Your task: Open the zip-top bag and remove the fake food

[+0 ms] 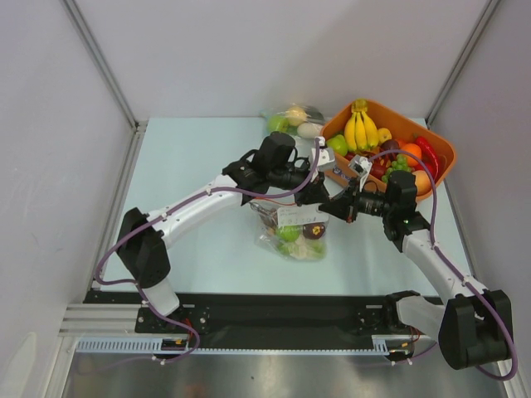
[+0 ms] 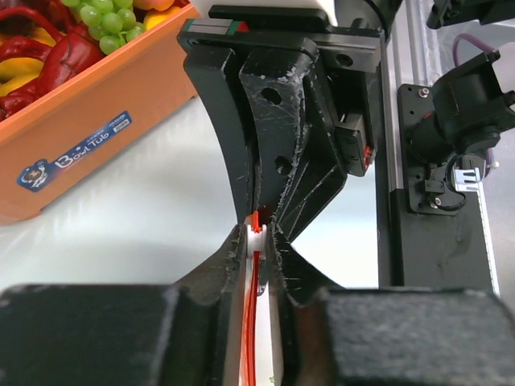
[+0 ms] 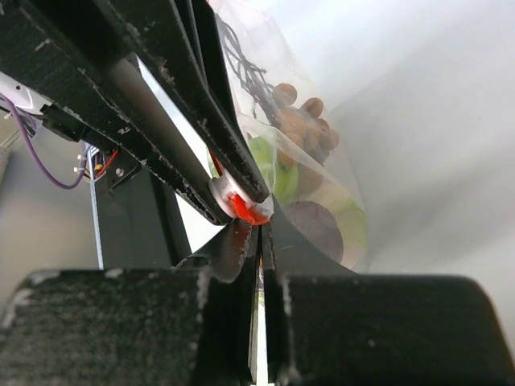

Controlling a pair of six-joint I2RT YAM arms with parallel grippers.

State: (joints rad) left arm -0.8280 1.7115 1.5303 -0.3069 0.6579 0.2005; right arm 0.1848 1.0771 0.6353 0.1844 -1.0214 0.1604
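The zip-top bag (image 1: 290, 228) hangs between both grippers above the table's middle, its body sagging toward the near side. My left gripper (image 2: 257, 235) is shut on the white slider (image 2: 256, 233) of the orange-red zip strip (image 2: 250, 322). Tip to tip against it, my right gripper (image 3: 260, 233) is shut on the bag's edge just beside the slider (image 3: 233, 193). Through the clear plastic the fake food shows: green pieces (image 3: 269, 161), a dark maroon plum (image 3: 318, 229) and brownish ones (image 3: 302, 117). From above, the left gripper (image 1: 318, 192) and right gripper (image 1: 336, 205) meet over the bag's top.
An orange tub (image 1: 441, 149) at the back right holds a banana bunch (image 1: 361, 128), grapes, peppers and other fruit; its wall (image 2: 80, 137) is close on the left gripper's left. Another clear bag (image 1: 294, 120) lies at the back. White walls enclose the table.
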